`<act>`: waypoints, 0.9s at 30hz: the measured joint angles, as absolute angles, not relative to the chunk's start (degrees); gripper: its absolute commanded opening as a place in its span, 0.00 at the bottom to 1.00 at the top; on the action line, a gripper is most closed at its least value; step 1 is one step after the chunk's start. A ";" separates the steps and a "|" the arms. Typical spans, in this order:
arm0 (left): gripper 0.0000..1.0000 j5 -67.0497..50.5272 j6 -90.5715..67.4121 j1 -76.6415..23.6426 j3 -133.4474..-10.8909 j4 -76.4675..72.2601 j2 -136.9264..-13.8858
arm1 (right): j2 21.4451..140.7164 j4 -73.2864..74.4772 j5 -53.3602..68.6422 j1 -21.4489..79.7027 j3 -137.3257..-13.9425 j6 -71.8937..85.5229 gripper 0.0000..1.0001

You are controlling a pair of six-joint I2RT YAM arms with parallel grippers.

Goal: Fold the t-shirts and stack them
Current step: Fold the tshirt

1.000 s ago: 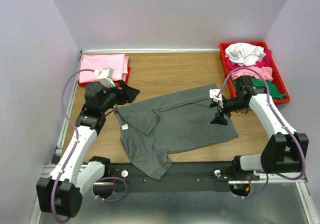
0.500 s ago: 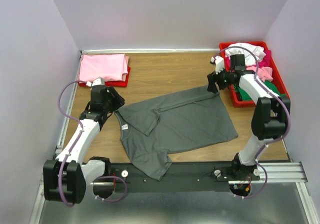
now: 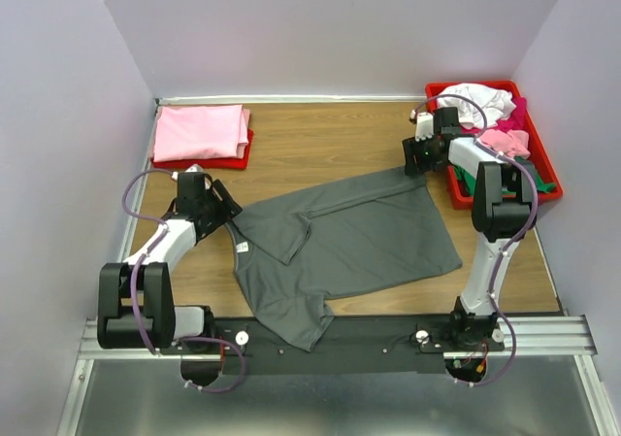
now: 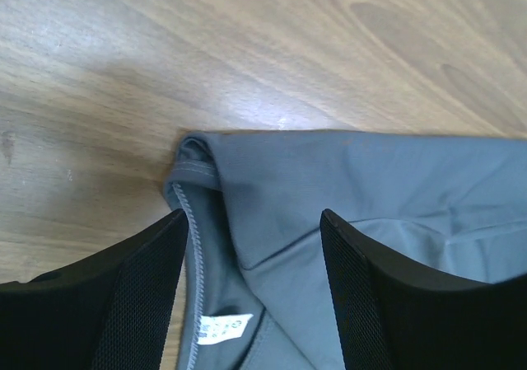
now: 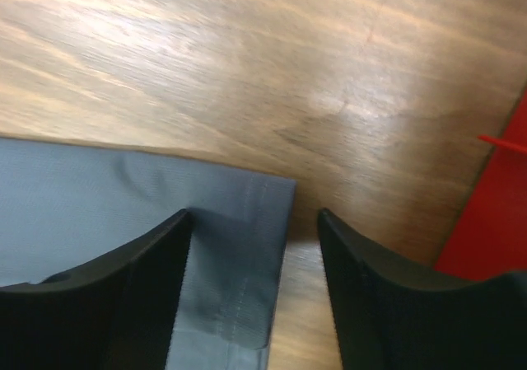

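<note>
While in rt tray [image 3: 471, 85], white/pink/green tees [image 3: 480, 101]

Wooden surface [image 3: 330, 145], light brown. Red tray [image 3: 495, 83] at far right corner, second red tray [image 3: 218, 162] at far left corner. Lilac walls [image 3: 330, 28] on three sides.
</note>
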State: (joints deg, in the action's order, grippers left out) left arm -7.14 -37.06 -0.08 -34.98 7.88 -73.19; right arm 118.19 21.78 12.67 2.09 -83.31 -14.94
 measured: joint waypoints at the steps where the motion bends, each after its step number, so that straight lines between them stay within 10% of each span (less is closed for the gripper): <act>1: 0.73 -7.66 -36.84 0.27 -34.81 7.62 -74.06 | 118.63 21.58 12.51 2.04 -83.31 -14.85 0.62; 6: 0.68 -8.21 -36.71 0.69 -34.87 6.63 -78.50 | 119.26 21.04 12.75 1.78 -83.99 -13.96 0.41; 14: 0.21 -9.39 -37.04 0.78 -37.98 4.12 -84.90 | 119.83 21.34 15.22 1.76 -84.77 -13.34 0.05; 27: 0.25 -9.72 -37.19 1.89 -52.12 3.11 -98.85 | 134.32 23.90 16.23 1.76 -107.37 -10.46 0.01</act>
State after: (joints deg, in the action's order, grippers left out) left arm -9.72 -37.19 1.89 -52.12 3.11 -98.85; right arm 134.32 23.90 16.23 1.76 -107.37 -10.46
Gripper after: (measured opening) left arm 0.193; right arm 0.012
